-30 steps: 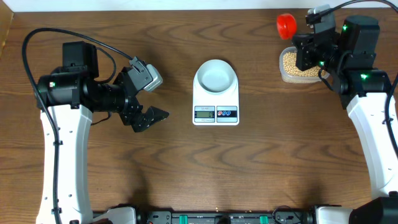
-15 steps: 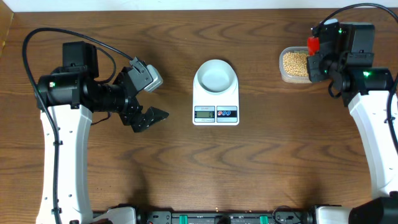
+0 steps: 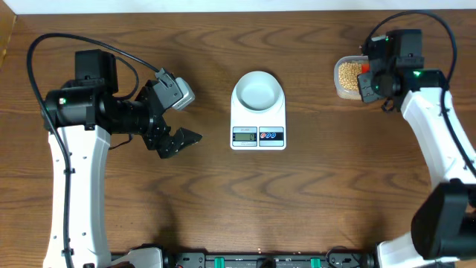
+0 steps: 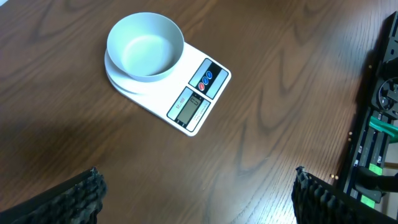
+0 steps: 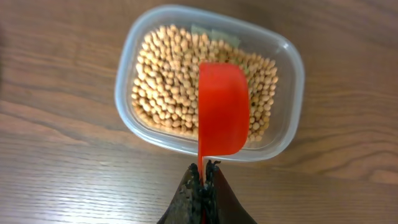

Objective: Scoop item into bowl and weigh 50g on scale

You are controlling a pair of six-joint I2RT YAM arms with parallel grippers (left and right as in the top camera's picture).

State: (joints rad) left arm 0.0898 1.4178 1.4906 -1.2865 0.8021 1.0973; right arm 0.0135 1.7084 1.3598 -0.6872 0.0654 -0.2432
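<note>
The beige beans fill a clear plastic tub at the table's far right. My right gripper is shut on the thin handle of a red scoop, whose curved back faces up over the beans. From overhead, that right gripper sits at the tub's right rim. The pale bowl stands empty on the white scale at mid-table. My left gripper hangs open to the scale's left, nothing between its fingers. In the left wrist view, bowl and scale lie beyond the left gripper.
A black equipment rail runs along the table's front edge. The tub's clear wall stands close to the table's far edge. Bare wood lies between the scale and the tub.
My right arm has come down and brought the red scoop from beyond the tub to just above the beans. The left arm has not moved.
</note>
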